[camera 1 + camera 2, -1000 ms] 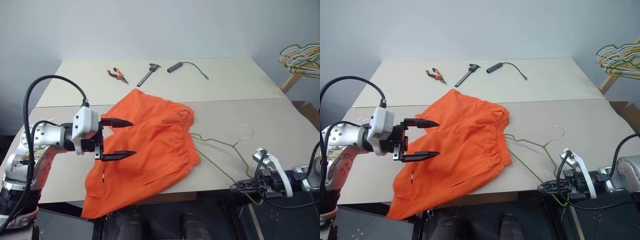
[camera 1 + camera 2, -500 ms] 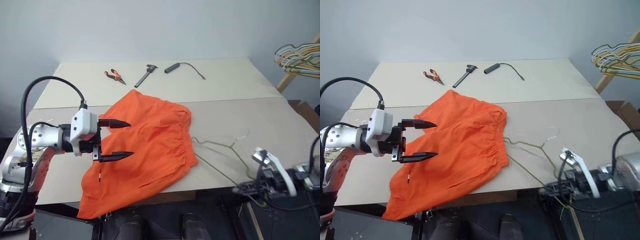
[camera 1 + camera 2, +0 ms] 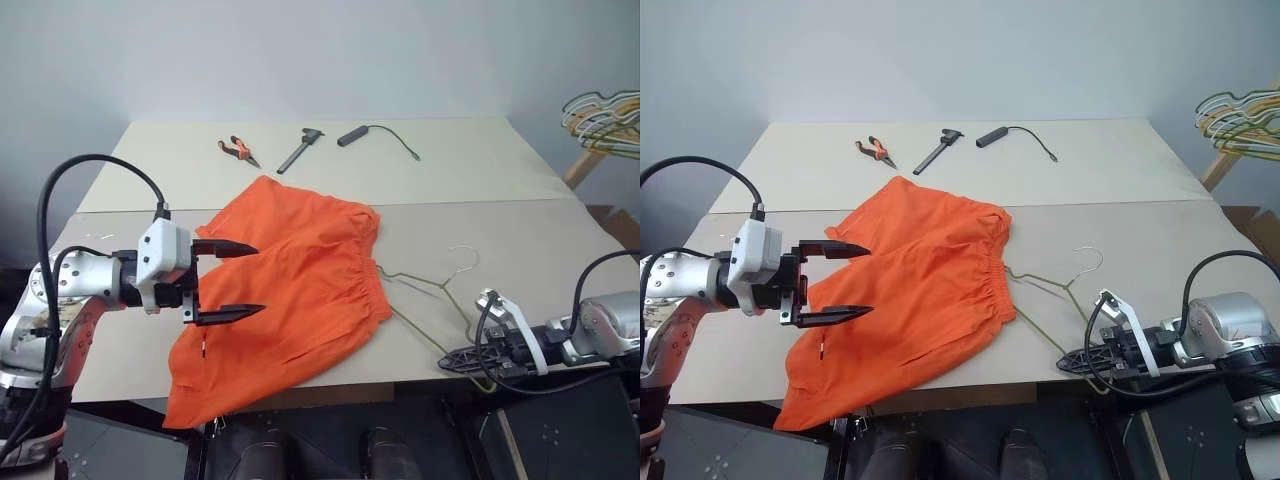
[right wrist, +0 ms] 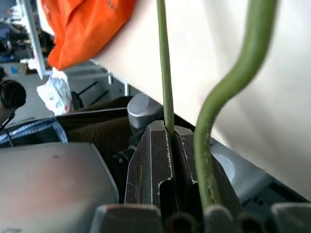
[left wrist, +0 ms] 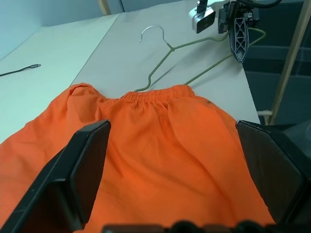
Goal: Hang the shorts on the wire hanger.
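The bright orange shorts (image 3: 290,280) lie on the table, their left part drooping over the front edge. My left gripper (image 3: 258,278) hovers just above that left part, wide open and holding nothing. It points across the fabric toward the elastic waistband (image 5: 160,93). The wire hanger (image 3: 440,287) lies flat to the right of the waistband, with one arm reaching under it. Its lower corner sticks out past the table's front edge. My right gripper (image 3: 447,360) is shut on the hanger's wire (image 4: 164,73) at that corner.
At the back of the table lie orange-handled pliers (image 3: 236,150), a black caliper-like tool (image 3: 298,148) and a black cable with a cylindrical handle (image 3: 352,134). A bunch of coloured hangers (image 3: 600,110) hangs on a wooden rack at the far right. A seam (image 3: 480,200) crosses the tabletop.
My right gripper has moved a little left along the front edge, and the hanger has shifted with it toward the shorts. The left gripper has stayed still and open.
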Tool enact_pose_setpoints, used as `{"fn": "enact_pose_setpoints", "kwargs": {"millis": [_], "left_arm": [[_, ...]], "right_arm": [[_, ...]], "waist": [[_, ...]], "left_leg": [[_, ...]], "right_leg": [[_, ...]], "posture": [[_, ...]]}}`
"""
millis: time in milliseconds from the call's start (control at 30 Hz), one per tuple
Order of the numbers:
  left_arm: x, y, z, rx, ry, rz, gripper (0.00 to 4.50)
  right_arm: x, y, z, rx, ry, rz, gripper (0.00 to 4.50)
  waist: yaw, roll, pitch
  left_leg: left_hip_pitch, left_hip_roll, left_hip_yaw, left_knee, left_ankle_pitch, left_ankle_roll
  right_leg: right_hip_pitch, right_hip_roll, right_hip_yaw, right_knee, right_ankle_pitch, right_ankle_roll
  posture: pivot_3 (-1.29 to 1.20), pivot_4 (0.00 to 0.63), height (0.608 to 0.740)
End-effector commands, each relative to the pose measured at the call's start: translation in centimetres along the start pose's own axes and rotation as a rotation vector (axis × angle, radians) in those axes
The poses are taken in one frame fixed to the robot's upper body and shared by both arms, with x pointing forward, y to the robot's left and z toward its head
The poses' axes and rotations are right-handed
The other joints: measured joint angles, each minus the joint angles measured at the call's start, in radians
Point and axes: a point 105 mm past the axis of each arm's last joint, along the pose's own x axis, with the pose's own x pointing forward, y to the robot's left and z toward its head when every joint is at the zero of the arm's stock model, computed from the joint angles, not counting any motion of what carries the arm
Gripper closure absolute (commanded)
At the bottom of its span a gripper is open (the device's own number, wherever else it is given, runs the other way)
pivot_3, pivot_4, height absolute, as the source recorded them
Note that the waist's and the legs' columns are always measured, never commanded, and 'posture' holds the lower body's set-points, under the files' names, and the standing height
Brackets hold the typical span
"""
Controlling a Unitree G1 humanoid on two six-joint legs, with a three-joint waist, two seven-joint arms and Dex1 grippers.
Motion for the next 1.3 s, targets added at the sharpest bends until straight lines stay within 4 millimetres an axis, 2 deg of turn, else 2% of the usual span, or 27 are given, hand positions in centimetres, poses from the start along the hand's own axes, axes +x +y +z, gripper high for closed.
{"fn": "enact_pose_setpoints", "kwargs": {"millis": [33,167,233,333,533,633,733,967,1067,1167,1300], "left_arm": [[-0.6,0.2,1.1,0.062,-0.005,0.023,0.02],[-0.6,0.1,1.1,0.059,-0.005,0.024,0.02],[-0.5,0.0,1.0,0.055,-0.008,0.021,0.02],[-0.3,-0.1,0.9,0.054,-0.011,0.015,0.02],[-0.2,0.1,1.0,0.061,-0.010,0.003,0.02],[-0.2,0.1,1.1,0.064,-0.008,0.002,0.02],[-0.3,0.1,1.1,0.068,-0.006,0.002,0.02],[-0.2,-0.3,0.9,0.063,-0.008,-0.002,0.02],[-0.2,-0.4,0.9,0.060,-0.011,-0.003,0.02],[-0.1,-0.5,0.7,0.055,-0.012,-0.009,0.02],[-0.1,-0.7,0.7,0.049,-0.013,-0.026,0.02]], "right_arm": [[-0.5,3.0,-1.3,-0.091,0.079,0.088,4.50],[-0.6,4.5,-3.2,-0.120,0.160,0.134,4.50],[-0.4,4.1,-3.6,-0.107,0.172,0.106,4.50],[-0.1,1.9,-2.7,-0.053,0.107,0.030,4.50],[0.8,-0.6,0.2,0.055,-0.020,-0.058,4.50],[1.5,0.0,0.7,0.040,-0.031,-0.018,4.50],[1.8,1.7,-0.9,-0.037,0.044,0.046,4.50],[-0.2,3.4,-3.6,-0.130,0.132,0.082,4.50],[-0.9,2.8,-4.2,-0.133,0.151,0.037,4.50],[-1.6,0.8,-3.3,-0.105,0.091,-0.064,4.50],[-2.8,0.4,-1.4,-0.079,-0.010,-0.108,4.50]], "waist": [[0.003,0.000,0.000],[0.003,0.000,0.000],[0.003,0.000,0.000],[-0.001,-0.002,-0.001],[-0.001,-0.002,-0.001],[0.003,-0.002,-0.001],[0.009,-0.002,-0.001],[0.007,-0.002,-0.001],[0.000,-0.002,-0.001],[-0.004,-0.002,-0.001],[-0.003,-0.002,-0.001]], "left_leg": [[0.000,0.000,-0.001,0.000,0.000,-0.001],[-0.001,0.001,-0.001,0.000,0.000,-0.001],[-0.001,0.001,-0.001,0.000,0.000,0.000],[0.000,0.001,-0.001,0.000,-0.001,0.001],[0.001,0.000,0.000,0.000,0.001,-0.002],[0.000,0.000,0.000,0.000,0.002,-0.003],[-0.001,0.000,0.000,0.000,0.002,-0.004],[-0.001,0.000,0.000,0.000,-0.001,0.001],[0.001,0.001,-0.001,0.000,-0.001,0.002],[0.002,0.001,-0.001,0.000,-0.001,0.002],[0.001,0.001,0.000,0.000,0.000,0.001]], "right_leg": [[0.000,0.000,-0.001,0.000,0.000,0.000],[0.000,0.000,-0.002,-0.001,0.000,0.000],[0.000,0.000,-0.002,-0.001,0.000,0.000],[0.001,0.000,-0.001,-0.001,0.000,-0.001],[0.001,0.000,0.000,0.000,0.000,-0.002],[0.001,0.001,-0.001,0.000,0.001,-0.001],[0.001,0.001,-0.002,-0.001,0.000,-0.001],[0.001,0.000,-0.001,-0.001,0.000,0.000],[0.001,0.000,-0.001,0.000,0.000,0.000],[0.002,0.000,-0.001,0.000,-0.001,-0.002],[0.001,0.000,0.000,0.000,-0.001,-0.002]], "posture": [[0.07,0.084,0.740],[0.06,0.087,0.740],[0.05,0.091,0.740],[0.04,0.095,0.740],[0.04,0.094,0.740],[0.04,0.087,0.740],[0.05,0.087,0.740],[0.04,0.086,0.740],[0.03,0.092,0.740],[0.03,0.095,0.740],[0.02,0.097,0.740]]}}
